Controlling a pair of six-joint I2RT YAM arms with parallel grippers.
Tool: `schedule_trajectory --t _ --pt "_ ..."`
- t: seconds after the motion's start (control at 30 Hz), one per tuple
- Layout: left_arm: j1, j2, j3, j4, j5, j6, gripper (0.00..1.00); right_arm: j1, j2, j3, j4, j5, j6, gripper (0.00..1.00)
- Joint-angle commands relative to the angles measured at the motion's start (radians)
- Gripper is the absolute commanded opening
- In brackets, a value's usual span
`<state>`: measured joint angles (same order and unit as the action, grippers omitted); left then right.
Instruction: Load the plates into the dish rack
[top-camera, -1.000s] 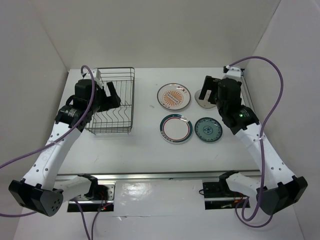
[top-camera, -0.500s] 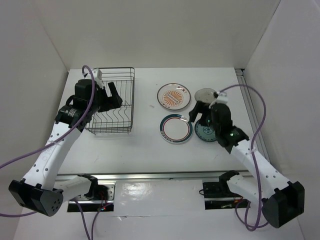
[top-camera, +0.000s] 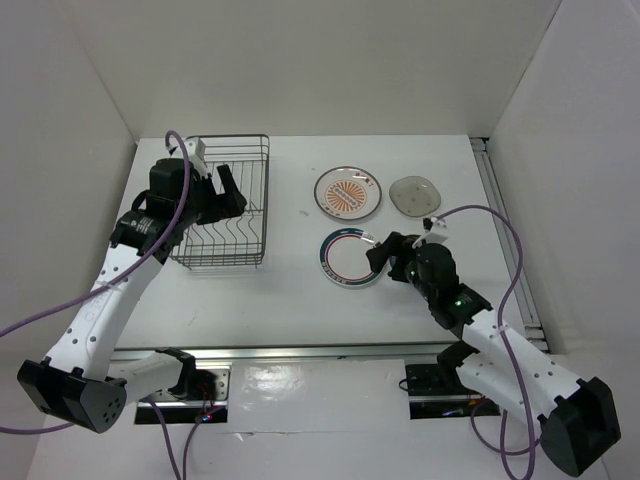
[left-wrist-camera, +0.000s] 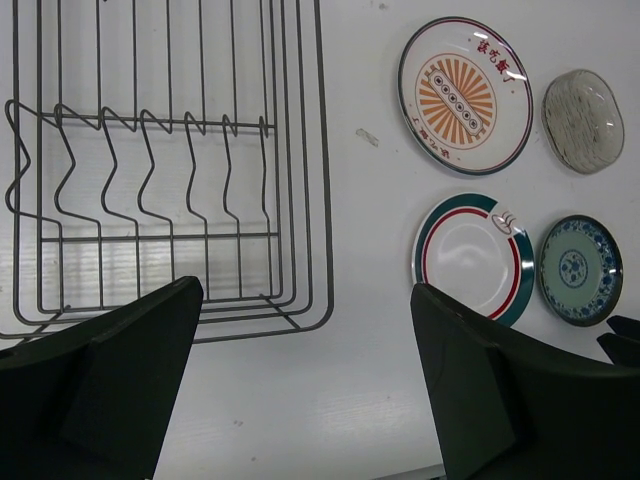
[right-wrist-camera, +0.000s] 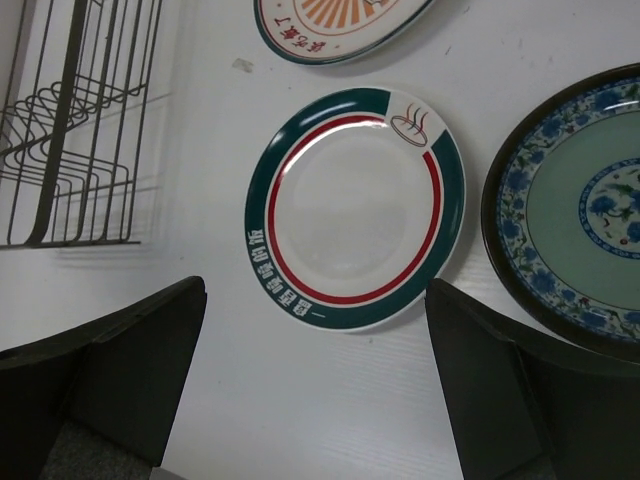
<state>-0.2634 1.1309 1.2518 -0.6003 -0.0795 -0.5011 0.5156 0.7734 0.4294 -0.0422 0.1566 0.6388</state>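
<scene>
1. The dish rack (top-camera: 240, 225) stood on the left part of the white tabletop (top-camera: 300, 300), its upright divider prongs in a row across its near half.
2. All four plates lay flat on the tabletop to the right of the rack, well apart from it, in two rows of two.
3. In the far row were the orange sunburst plate (top-camera: 348, 193) and, to its right, the pale grey plate (top-camera: 416, 194).
4. In the near row were the ringed plate (top-camera: 345, 257), white with a red and teal rim, and just beside it on the right the teal-green patterned plate (right-wrist-camera: 580, 230). From above, the right arm hid the teal-green plate.
5. The left hand (top-camera: 230, 193) hung over the rack with its fingers spread wide and nothing between them. Its wrist view looked down on the rack's near right corner.
6. The right hand (top-camera: 384, 254) was well above the right edge of the ringed plate, fingers spread wide and gripping nothing.
7. In the right wrist view the ringed plate lay between the two finger shapes. No fingertip touched the plate.
</scene>
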Motion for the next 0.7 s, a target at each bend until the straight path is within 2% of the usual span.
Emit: schedule_trajectory --t 0.0,0.17,0.47,0.67 --pt "0.0 -0.014 0.012 0.031 0.026 0.004 0.99 0.011 -0.017 0.002 0.097 0.029 -0.005 0.97" --pt "0.0 -0.014 0.012 0.04 0.035 0.004 0.99 -0.029 0.127 0.097 0.156 -0.017 -0.126 0.97" --pt "0.0 -0.005 0.012 0.049 0.044 0.013 0.99 -0.299 0.515 0.259 0.327 -0.306 -0.145 0.96" --pt "0.0 -0.005 0.012 0.059 0.055 0.022 0.99 -0.338 0.684 0.397 0.358 -0.407 -0.136 0.95"
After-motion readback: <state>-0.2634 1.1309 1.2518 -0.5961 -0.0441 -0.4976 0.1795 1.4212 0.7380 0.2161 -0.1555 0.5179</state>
